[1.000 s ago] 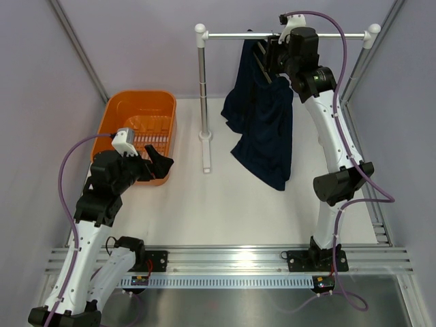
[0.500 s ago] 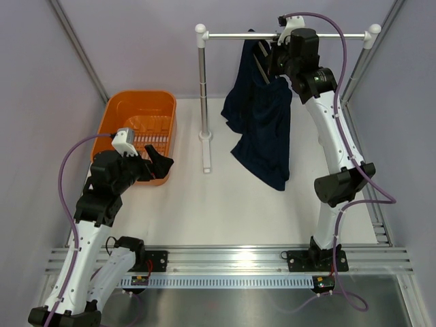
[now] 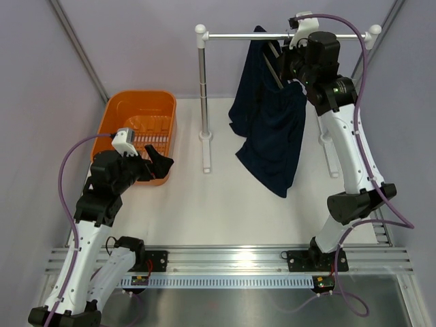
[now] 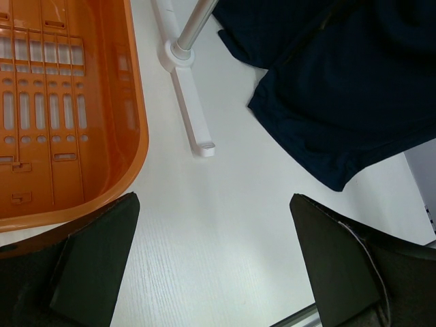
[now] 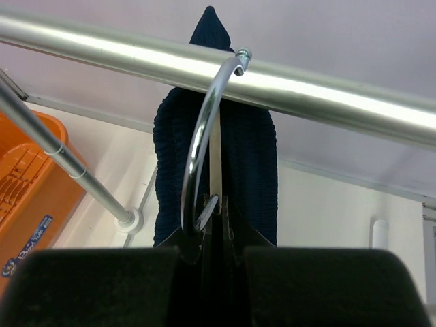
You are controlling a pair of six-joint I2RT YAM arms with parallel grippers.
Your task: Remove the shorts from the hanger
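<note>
only at wrist, right claw (image 5: 216, 237) pinching hanger (image 5: 201, 129) hook

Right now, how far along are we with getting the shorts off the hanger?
Done: the right gripper is shut on the hanger below its hook. In hand: that hanger, hook off the rail. Left: the shorts are draped on the hanger, none pulled off; the left gripper hangs open.
</note>
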